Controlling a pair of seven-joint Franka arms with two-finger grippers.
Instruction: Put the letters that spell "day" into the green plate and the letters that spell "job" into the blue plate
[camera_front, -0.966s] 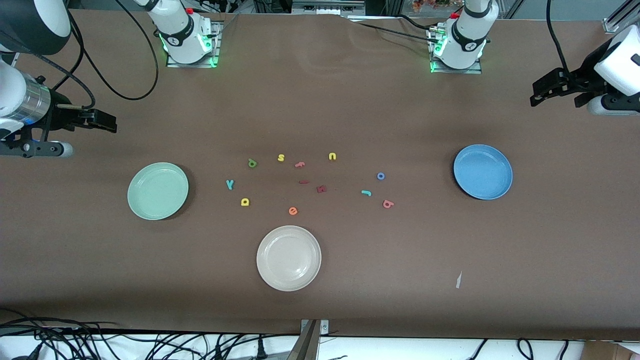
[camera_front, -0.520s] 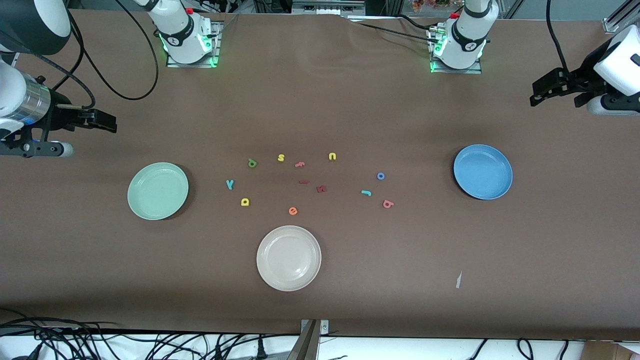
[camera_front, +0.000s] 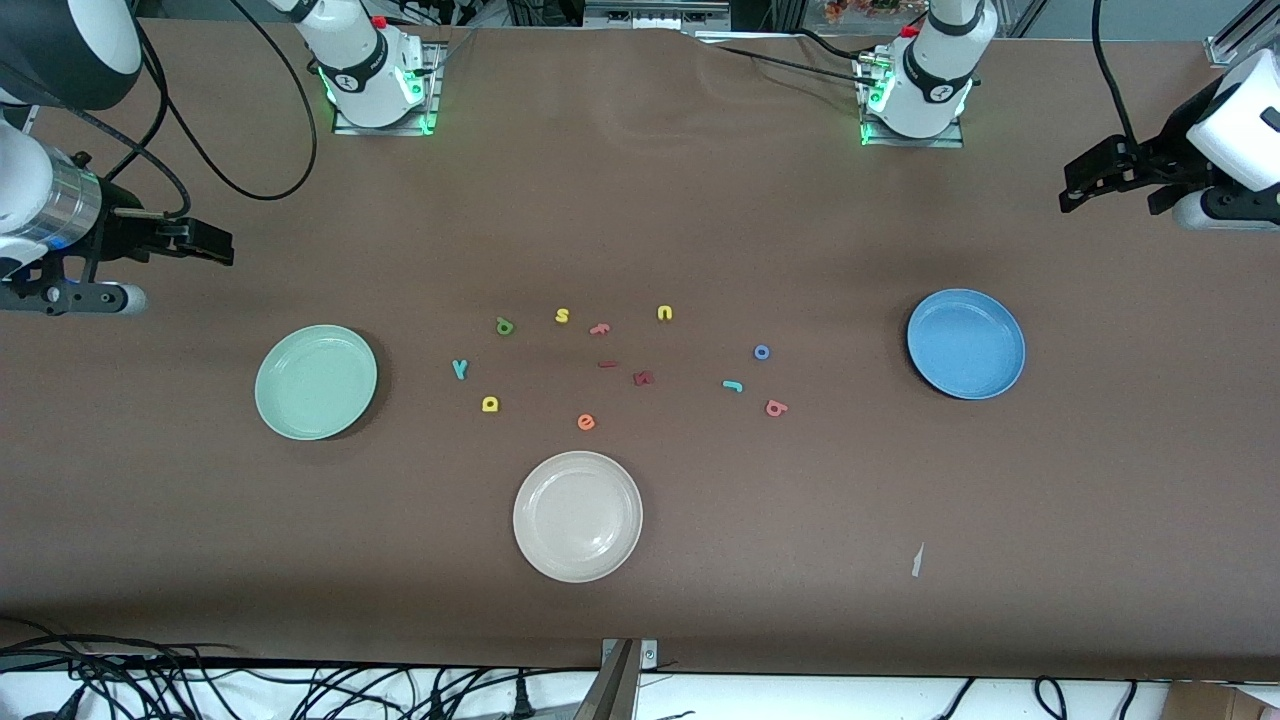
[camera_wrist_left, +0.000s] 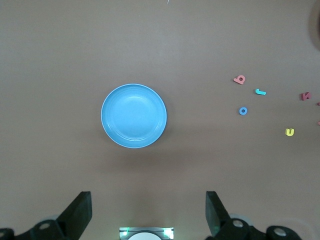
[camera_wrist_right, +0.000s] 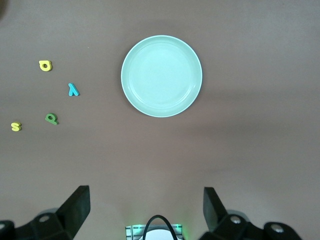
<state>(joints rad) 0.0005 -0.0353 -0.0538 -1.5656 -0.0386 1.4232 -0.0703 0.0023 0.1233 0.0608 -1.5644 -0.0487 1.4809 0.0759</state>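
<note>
The pale green plate (camera_front: 316, 382) lies toward the right arm's end, the blue plate (camera_front: 966, 343) toward the left arm's end. Between them lie the yellow d (camera_front: 490, 404), green a (camera_front: 505, 325) and teal y (camera_front: 460, 369) by the green plate, and the teal j (camera_front: 733, 386), blue o (camera_front: 762, 352) and salmon b (camera_front: 777, 408) closer to the blue one. My right gripper (camera_front: 225, 248) hangs open and high near the green plate (camera_wrist_right: 161, 76). My left gripper (camera_front: 1070, 190) hangs open near the blue plate (camera_wrist_left: 134, 116). Both hold nothing.
A cream plate (camera_front: 578, 516) sits nearest the front camera. Other loose letters lie mid-table: yellow s (camera_front: 562, 316), yellow u (camera_front: 665, 313), orange e (camera_front: 586, 422) and three reddish pieces (camera_front: 643, 378). A paper scrap (camera_front: 917, 560) lies toward the front edge.
</note>
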